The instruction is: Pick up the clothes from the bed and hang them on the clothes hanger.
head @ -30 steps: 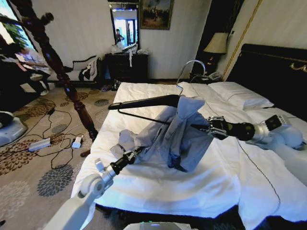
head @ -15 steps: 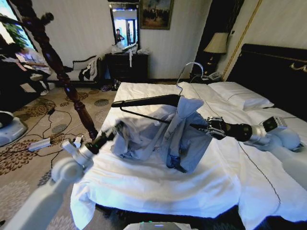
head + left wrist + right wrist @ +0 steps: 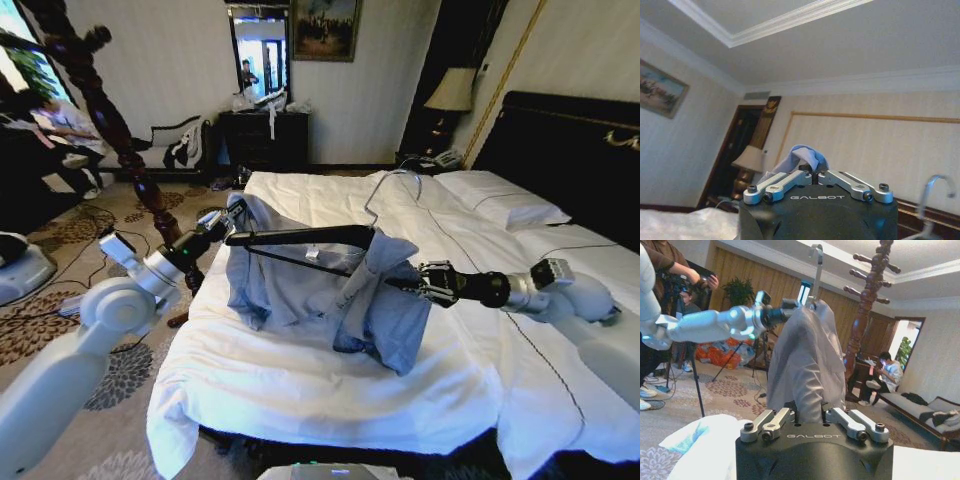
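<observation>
Our clothes hanger (image 3: 300,238) runs left-right, hook (image 3: 385,185) up, over the bed (image 3: 330,380); both left gripper (image 3: 232,215) and right gripper (image 3: 418,281) seemingly pinch the clothes (image 3: 300,285).

Light-grey clothes (image 3: 300,285), black clothes hanger (image 3: 300,238), white bed (image 3: 330,390).

Both arms have smooth white shells that narrow to silver wrist collars and black forearm sections. The left gripper (image 3: 222,222) and right gripper (image 3: 412,282) are black with silver linkage bars. Up close, each black housing carries white "GALBOT" lettering, and dark screws sit at the linkage pivots.
</observation>
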